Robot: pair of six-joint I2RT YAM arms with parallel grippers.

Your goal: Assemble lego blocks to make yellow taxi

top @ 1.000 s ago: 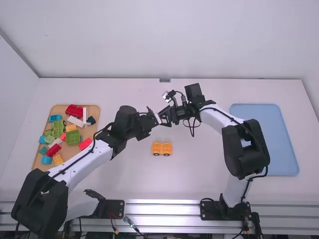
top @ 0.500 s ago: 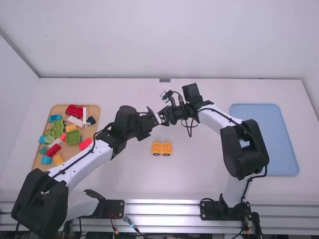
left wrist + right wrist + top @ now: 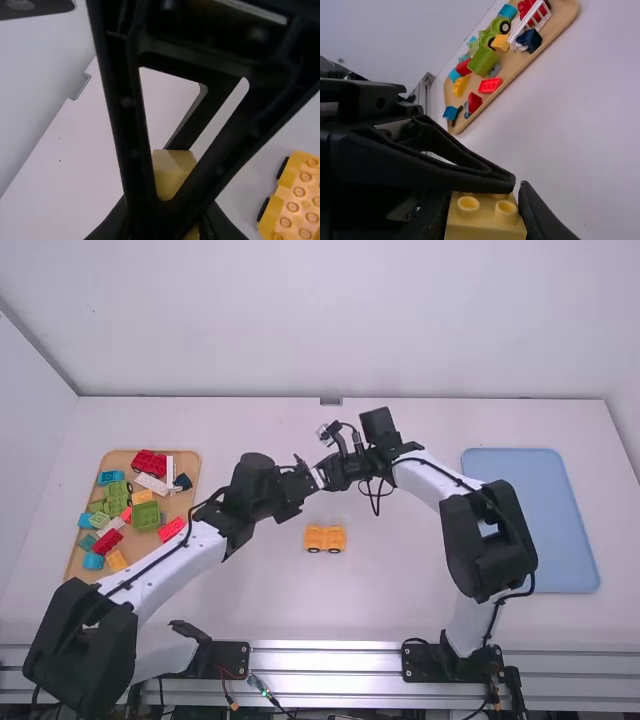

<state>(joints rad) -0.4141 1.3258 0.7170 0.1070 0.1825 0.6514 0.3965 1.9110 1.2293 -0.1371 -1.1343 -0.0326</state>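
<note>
Left gripper [image 3: 312,477] and right gripper [image 3: 332,479] meet above the table [image 3: 400,570]. Both are closed on the block [image 3: 485,227], fingers partly open at its width; the left grip is partly hidden. Block: plain yellow, smooth flat sides, two round studs visible on one face. Base [image 3: 325,538]: upright on the table, near and below the grippers, orange-yellow, stepped body, rows of round studs, black wheels.

You have three views: high, far above and behind the yellow block [image 3: 171,172], facing forward-down; left and right wrist, close, from opposite sides, sharing that block.
</note>
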